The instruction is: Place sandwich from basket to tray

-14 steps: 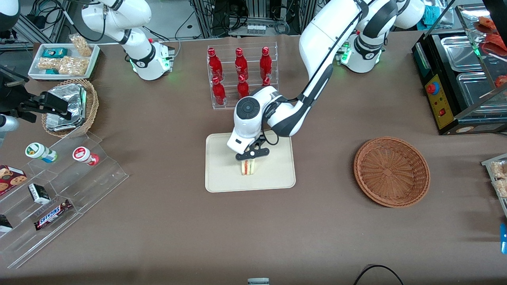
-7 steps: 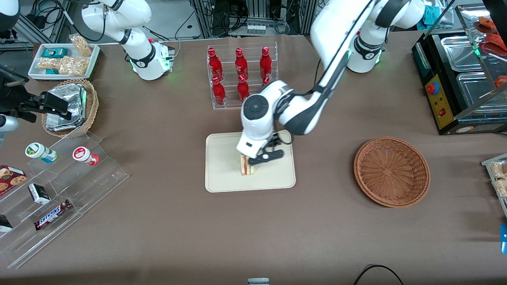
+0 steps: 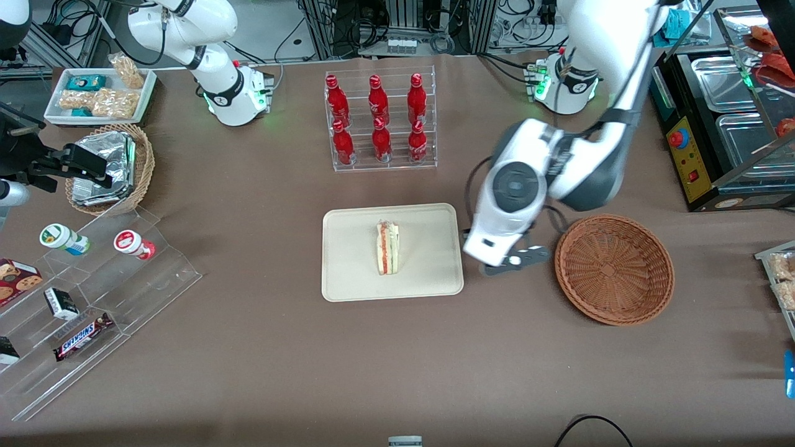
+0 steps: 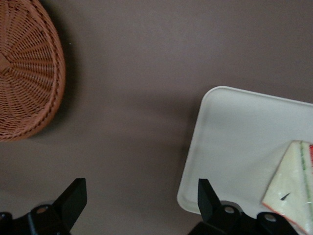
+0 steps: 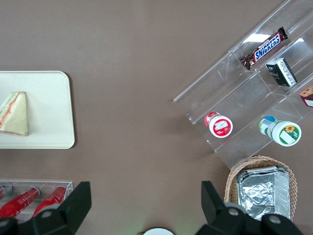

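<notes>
The sandwich, a white-bread wedge with red and green filling, lies alone on the cream tray. It also shows in the left wrist view on the tray, and in the right wrist view on the tray. The reddish-brown wicker basket is empty; it also shows in the left wrist view. My left gripper hangs open and empty above the bare table between tray and basket. Its fingers stand wide apart, holding nothing.
A clear rack of red bottles stands farther from the front camera than the tray. Toward the parked arm's end are a tan basket with foil packets, a white snack dish and a clear stepped shelf. A black appliance stands at the working arm's end.
My left gripper let go of the sandwich, rose and swung away from the tray toward the basket. The sandwich stays on the tray, now fully in view.
</notes>
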